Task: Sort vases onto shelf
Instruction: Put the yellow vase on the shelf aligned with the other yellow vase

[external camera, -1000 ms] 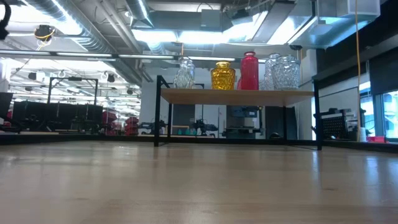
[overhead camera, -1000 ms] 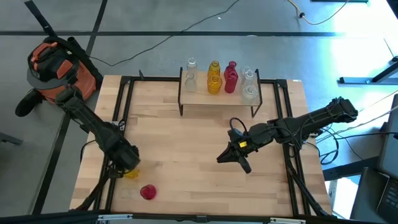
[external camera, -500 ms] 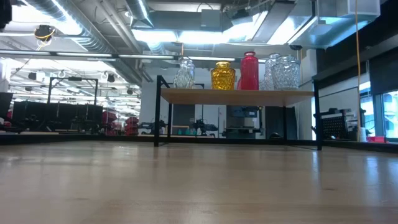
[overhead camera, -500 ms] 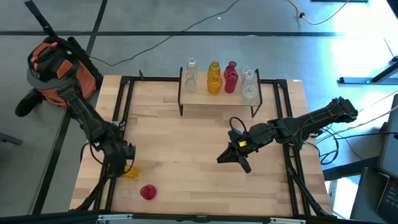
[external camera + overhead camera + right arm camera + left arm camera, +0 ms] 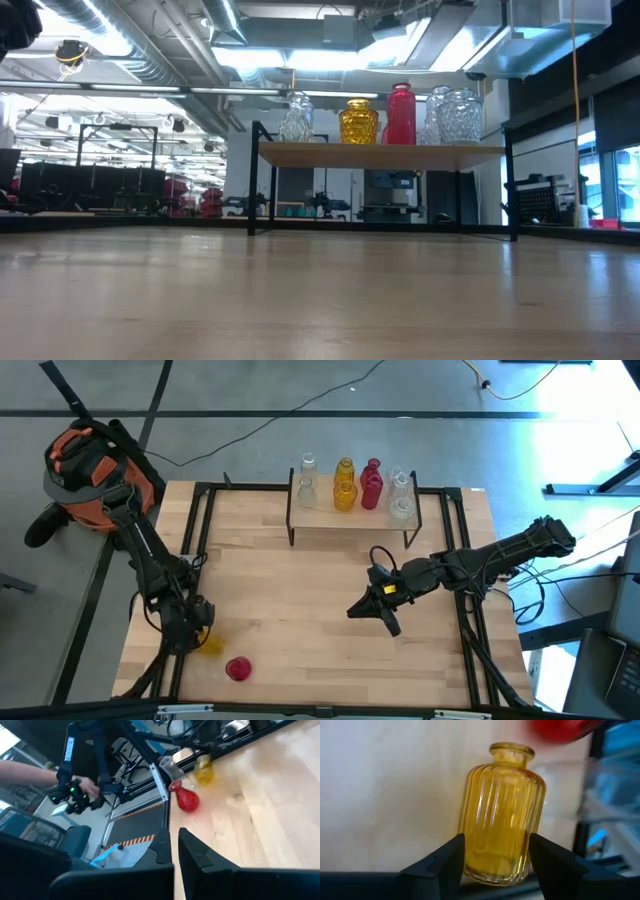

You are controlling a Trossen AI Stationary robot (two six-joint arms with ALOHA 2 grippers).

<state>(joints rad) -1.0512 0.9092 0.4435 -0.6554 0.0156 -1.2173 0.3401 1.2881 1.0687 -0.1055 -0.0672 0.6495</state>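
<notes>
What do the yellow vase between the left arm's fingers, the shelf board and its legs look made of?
Yellow vase: apparently glass, translucent amber, ribbed body, glossy highlights; the table shows faintly through it.
Shelf: the board looks like light, matte wood, close in tone to the table.
Shelf legs: thin, black, probably painted metal; the finish is hard to judge.

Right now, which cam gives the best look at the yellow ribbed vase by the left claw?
Left wrist view: the yellow ribbed vase fills the picture, between the left claw's fingers. High view shows only a yellow patch under that arm. Right wrist view shows it far off, blurred. Low view misses it.
</notes>
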